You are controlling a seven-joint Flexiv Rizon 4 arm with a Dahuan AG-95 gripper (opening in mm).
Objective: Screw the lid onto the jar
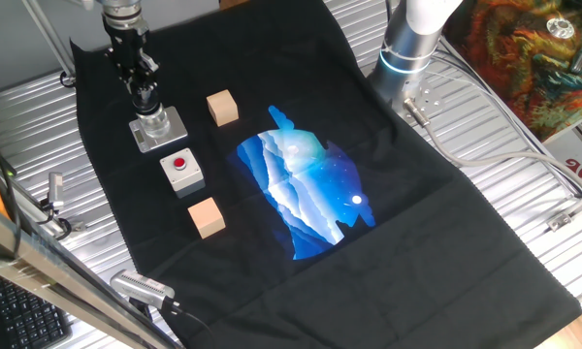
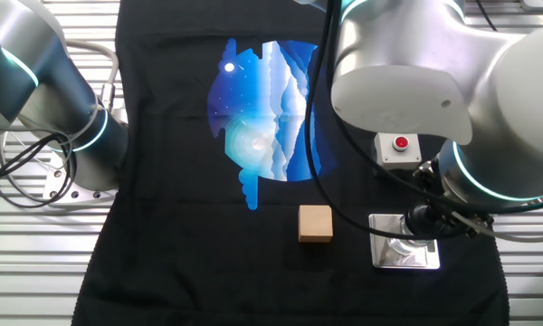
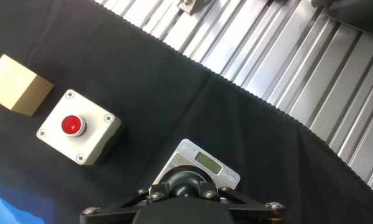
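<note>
One hand [image 1: 147,97] atop jar [image 1: 156,122].

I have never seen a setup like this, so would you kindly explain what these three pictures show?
It is one robot arm working over a black cloth with a blue print. Two pictures come from fixed cameras on different sides of the table; the third looks down from a camera on the arm's hand. On the cloth lie two wooden cubes, a grey box with a red button and a small clear jar on a digital scale. The end effector is right above the jar, with the black lid under it on the jar. Whether its fingers grip the lid is hidden.
</note>
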